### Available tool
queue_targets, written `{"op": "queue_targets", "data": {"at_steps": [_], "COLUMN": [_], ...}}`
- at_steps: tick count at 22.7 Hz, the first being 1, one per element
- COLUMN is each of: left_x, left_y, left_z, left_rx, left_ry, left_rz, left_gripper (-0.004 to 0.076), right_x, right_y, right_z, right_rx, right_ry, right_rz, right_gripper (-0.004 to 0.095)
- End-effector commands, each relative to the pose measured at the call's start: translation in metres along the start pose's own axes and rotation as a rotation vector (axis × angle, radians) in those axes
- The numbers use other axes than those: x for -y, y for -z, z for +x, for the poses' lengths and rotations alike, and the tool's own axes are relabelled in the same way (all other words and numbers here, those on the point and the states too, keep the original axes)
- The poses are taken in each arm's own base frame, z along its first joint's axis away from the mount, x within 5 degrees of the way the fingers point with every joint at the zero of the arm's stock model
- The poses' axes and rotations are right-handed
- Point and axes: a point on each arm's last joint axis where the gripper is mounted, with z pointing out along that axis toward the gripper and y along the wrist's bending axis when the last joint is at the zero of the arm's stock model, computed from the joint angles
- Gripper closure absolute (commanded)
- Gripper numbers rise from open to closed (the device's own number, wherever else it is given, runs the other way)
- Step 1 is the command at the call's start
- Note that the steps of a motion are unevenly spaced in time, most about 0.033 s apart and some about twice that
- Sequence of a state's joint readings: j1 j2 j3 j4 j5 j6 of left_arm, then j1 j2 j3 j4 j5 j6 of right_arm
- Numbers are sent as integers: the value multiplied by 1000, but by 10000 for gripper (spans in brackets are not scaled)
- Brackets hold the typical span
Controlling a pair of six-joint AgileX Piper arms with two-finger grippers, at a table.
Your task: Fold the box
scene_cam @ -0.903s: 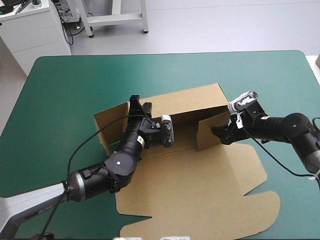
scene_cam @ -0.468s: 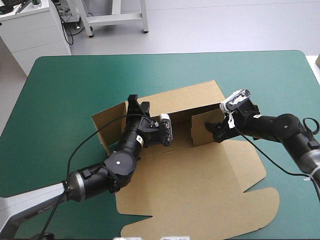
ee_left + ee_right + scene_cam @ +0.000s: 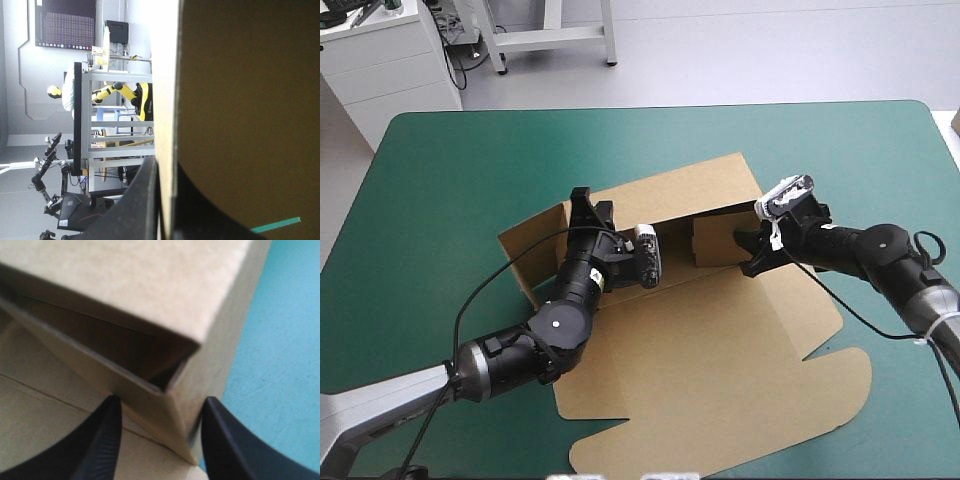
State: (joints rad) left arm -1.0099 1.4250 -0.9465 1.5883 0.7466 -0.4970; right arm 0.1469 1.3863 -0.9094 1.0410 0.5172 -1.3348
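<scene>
Box first: where is it?
- Middle of the surface, partly set up. The far wall is raised and the lid lies flat toward the near edge.
- Which way does it run?
- The raised part's long axis goes left to right, its right end a little farther away. The whole sheet stretches from there down to the near edge, slanting right.
- Left hand?
- It is clamped on the box at the far-left corner. In its wrist view the board's pale edge runs straight up between the two black fingers, which are all but closed on it.
- And the right hand?
- Its fingers are about half open and closing, at the box's right end. There the right wall stands turned inward.
- What lies between them?
- The box's corner points into the gap. One finger is on the inner side over the board, the other outside beside the teal-green cover.
- Touching?
- Both are close to the corner, but I cannot tell whether they press it.
</scene>
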Motion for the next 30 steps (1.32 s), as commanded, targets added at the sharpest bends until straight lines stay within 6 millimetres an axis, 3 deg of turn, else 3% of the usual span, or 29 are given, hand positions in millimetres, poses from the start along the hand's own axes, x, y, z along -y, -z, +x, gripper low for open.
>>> {"op": "queue_targets", "data": {"at_steps": [1, 3, 18, 21, 26, 28, 30], "left_x": [-17, -16, -16, -16, -16, -16, -16], "left_y": [10, 10, 10, 10, 10, 10, 10], "left_z": [-11, -13, -14, -14, -14, -13, -13], "left_rx": [107, 122, 133, 133, 133, 131, 131], "left_ry": [15, 14, 12, 12, 12, 12, 12], "left_rz": [-38, -29, -24, -24, -24, -26, -26], "left_gripper": [756, 756, 756, 756, 756, 756, 756], "right_x": [5, 5, 5, 0, -2, -1, 0], "right_y": [8, 6, 0, 0, 0, 0, 0], "right_z": [-16, -16, -12, -11, -10, -5, -2], "right_rx": [105, 104, 86, 72, 53, -3, -35], "right_ry": [-16, -20, -26, 49, 6, -6, -37], "right_rz": [59, 50, 34, -15, -44, -37, -25], "right_gripper": [803, 936, 926, 776, 136, 66, 66]}}
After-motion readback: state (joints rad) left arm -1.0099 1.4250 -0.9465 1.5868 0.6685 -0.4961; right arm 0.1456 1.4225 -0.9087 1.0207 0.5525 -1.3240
